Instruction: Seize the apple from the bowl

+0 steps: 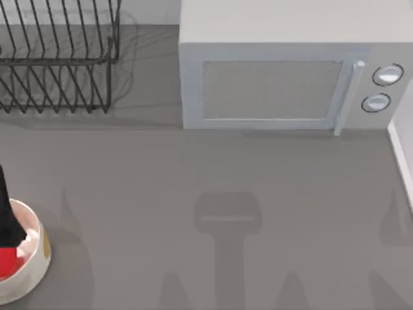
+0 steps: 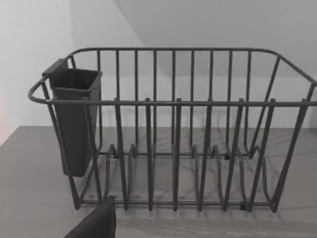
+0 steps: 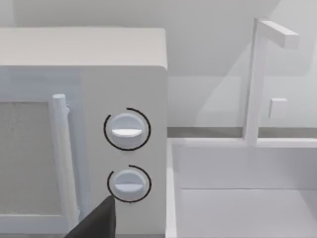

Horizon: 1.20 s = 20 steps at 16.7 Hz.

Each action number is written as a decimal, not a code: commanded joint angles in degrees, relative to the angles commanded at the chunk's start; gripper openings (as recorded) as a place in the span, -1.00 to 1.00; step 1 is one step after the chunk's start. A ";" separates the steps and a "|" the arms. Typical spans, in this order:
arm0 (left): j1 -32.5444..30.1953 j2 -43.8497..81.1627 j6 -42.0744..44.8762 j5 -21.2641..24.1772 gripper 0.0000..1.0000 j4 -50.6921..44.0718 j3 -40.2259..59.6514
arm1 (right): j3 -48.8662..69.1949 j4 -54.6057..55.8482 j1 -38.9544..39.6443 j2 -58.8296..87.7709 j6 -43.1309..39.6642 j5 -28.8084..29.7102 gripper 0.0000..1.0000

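Bright red, smooth and glossy, that apple [image 1: 5,263], showing just a sliver in the top view, cut off by the picture edge. Sits inside the bowl [image 1: 39,255], a thick-walled cream-white round one down at the bench's [image 1: 213,174] front-left corner, itself half cut off. Too little of the apple visible to call any long axis or which way it points; looks like a rounded blob and that's about it. Dark shape [image 1: 5,213] right above the apple, leaning over the bowl's rim at the left edge, probably part of the left arm but can't say for sure which part. So can't place the apple relative to the jaws, and can't tell whether the left or the right jaws are spread or pressed together. Left wrist view looking straight at a dark wire dish rack [image 2: 173,134] with a dark cutlery cup [image 2: 74,119] hung on one end; same rack in the bench's back-left corner. Right wrist view facing a white microwave [image 3: 81,129], two round knobs [image 3: 127,129] stacked beside its door handle, with a white sink and faucet [image 3: 257,79] just beside it. Microwave along the back edge, toward the right.
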 joint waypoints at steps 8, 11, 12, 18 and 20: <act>0.04 0.71 0.05 0.00 1.00 -0.70 0.63 | 0.00 0.00 0.00 0.00 0.00 0.00 1.00; 0.33 6.25 0.43 0.00 1.00 -5.83 5.15 | 0.00 0.00 0.00 0.00 0.00 0.00 1.00; 0.47 9.29 0.61 0.00 1.00 -8.44 7.42 | 0.00 0.00 0.00 0.00 0.00 0.00 1.00; 1.62 37.13 2.10 0.00 1.00 -29.22 25.44 | 0.00 0.00 0.00 0.00 0.00 0.00 1.00; 2.03 47.65 2.64 0.01 1.00 -36.77 31.97 | 0.00 0.00 0.00 0.00 0.00 0.00 1.00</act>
